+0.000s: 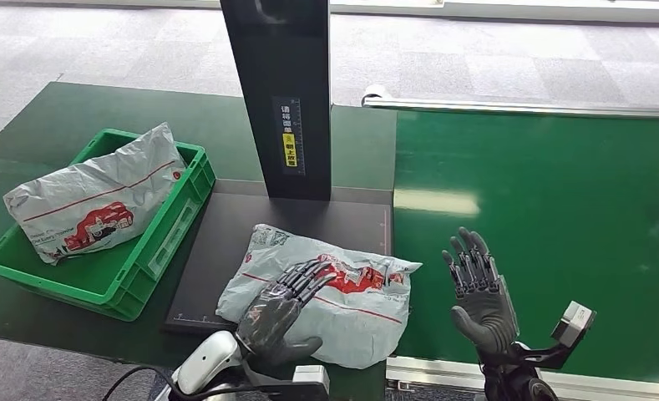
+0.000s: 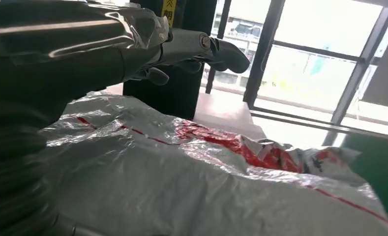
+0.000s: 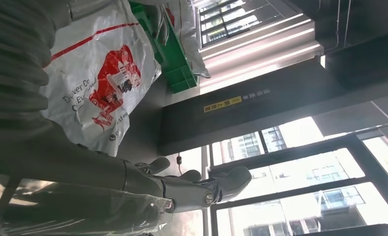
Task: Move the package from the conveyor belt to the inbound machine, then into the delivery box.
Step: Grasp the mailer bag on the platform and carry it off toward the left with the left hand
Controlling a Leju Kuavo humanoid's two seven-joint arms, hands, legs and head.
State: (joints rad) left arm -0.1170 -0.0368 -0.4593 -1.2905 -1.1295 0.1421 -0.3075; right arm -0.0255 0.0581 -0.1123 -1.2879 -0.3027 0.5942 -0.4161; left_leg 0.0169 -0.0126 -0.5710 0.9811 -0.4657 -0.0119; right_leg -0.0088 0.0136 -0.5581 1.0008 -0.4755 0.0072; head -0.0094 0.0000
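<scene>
Head view: crinkly grey plastic mailer package with red print [image 1: 326,292] lies on the flat black scan plate of the inbound machine [image 1: 225,225], at the plate's near right corner, its right end overhanging toward the green conveyor belt [image 1: 543,217]. So belt-to-machine leg looks done; move into the delivery box is what's left, as I judge it. Left hand [image 1: 280,309] hovers flat above the package's near-left part, fingers spread over it, not closed around it, so released. Right hand [image 1: 476,292] hovers over the belt's near edge, just beside the package, palm up-ish, fingers apart, holding nothing. Green plastic crate [image 1: 117,276], the delivery box, sits at the bench's left side, well apart from the hands. It already holds a second grey mailer with red print [image 1: 100,196], leaning on the crate's far wall. Black upright scanner column [image 1: 280,92] stands at the plate's far edge.

Count: two packages, one crate, one plate, one column, two hands
</scene>
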